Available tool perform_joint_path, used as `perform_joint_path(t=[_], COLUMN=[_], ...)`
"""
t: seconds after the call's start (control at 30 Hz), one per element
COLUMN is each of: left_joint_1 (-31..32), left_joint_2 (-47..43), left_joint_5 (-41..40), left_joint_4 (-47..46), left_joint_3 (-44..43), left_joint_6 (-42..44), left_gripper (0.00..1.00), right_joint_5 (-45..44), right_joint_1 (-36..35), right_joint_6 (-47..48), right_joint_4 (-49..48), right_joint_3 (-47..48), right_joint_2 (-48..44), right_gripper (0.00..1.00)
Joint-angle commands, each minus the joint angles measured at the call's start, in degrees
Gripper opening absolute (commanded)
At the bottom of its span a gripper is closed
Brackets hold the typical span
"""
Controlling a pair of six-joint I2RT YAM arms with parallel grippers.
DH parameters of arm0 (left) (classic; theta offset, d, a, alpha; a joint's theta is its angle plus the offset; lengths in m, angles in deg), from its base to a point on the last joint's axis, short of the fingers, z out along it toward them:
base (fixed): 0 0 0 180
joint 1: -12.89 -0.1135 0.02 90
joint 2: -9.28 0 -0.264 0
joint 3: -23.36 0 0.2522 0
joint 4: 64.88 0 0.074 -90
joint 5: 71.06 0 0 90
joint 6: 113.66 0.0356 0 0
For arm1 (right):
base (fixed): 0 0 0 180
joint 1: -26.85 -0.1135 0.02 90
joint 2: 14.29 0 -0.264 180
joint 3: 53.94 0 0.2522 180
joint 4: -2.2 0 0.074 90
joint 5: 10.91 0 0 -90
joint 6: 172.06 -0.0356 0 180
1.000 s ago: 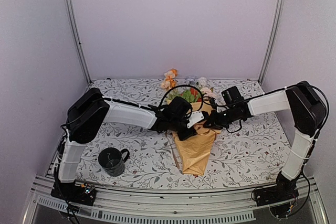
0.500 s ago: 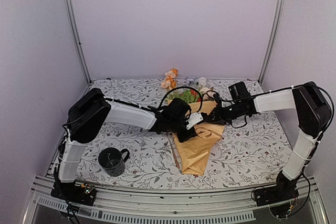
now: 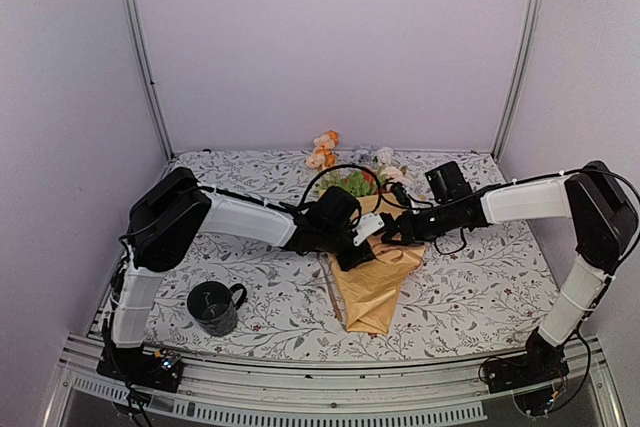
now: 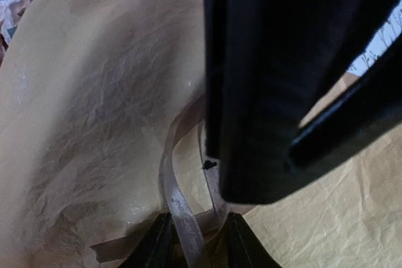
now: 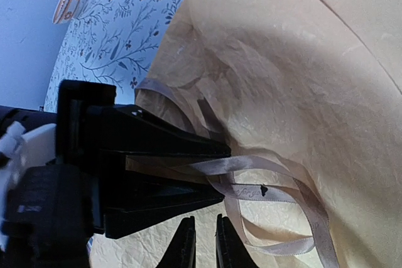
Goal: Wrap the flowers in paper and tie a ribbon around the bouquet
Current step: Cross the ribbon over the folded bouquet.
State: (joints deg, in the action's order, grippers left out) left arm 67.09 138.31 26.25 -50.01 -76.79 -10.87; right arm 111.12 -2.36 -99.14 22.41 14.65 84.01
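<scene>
Seemingly limp, slick ribbon wants pinching flat; left gripper straddles it, grip unclear; right gripper nearly closed.

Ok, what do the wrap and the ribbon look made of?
The paper: mustard-yellow, mostly matte, finely crinkled and creased, so likely thin wrapping paper. The ribbon: a flat tan band with a soft sheen and small dark print, curling limply. It is probably satin-like fabric, though coated paper is possible.
</scene>
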Motion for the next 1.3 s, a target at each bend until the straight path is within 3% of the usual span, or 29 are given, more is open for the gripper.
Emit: perform_joint_path(t=[0.0,0.13,0.27,0.53,1.03,1.27], left_joint_1=[-0.7,-0.8,-0.9,-1.8,-3.8,-5.3], left_joint_2=[-0.4,-0.3,-0.2,0.1,2.0,3.5], left_joint_5=[1.1,1.1,1.4,0.9,4.4,7.9], left_joint_4=[-0.9,-1.1,-1.1,-1.9,-2.3,-2.6], left_joint_3=[0.9,0.9,0.5,0.5,-0.5,-1.3], left_joint_6=[-0.9,-0.9,-0.9,-2.5,-4.9,-7.0], left_gripper=[0.31,0.31,0.31,0.31,0.30,0.26], right_joint_5=[-2.5,-3.3,-3.2,-0.8,-15.4,-16.4], right_joint_1=[-0.8,-0.8,-0.8,-1.3,-6.9,-8.4], right_joint_6=[1.8,3.1,4.4,5.4,7.5,11.3], right_joint_4=[0.7,0.5,-0.6,-5.0,-13.7,-18.9], right_joint_3=[-1.2,-1.1,-1.0,-5.4,-10.8,-15.0], right_joint_2=[1.8,3.9,5.9,5.0,3.7,0.2], right_gripper=[0.15,0.29,0.33,0.32,0.27,0.27])
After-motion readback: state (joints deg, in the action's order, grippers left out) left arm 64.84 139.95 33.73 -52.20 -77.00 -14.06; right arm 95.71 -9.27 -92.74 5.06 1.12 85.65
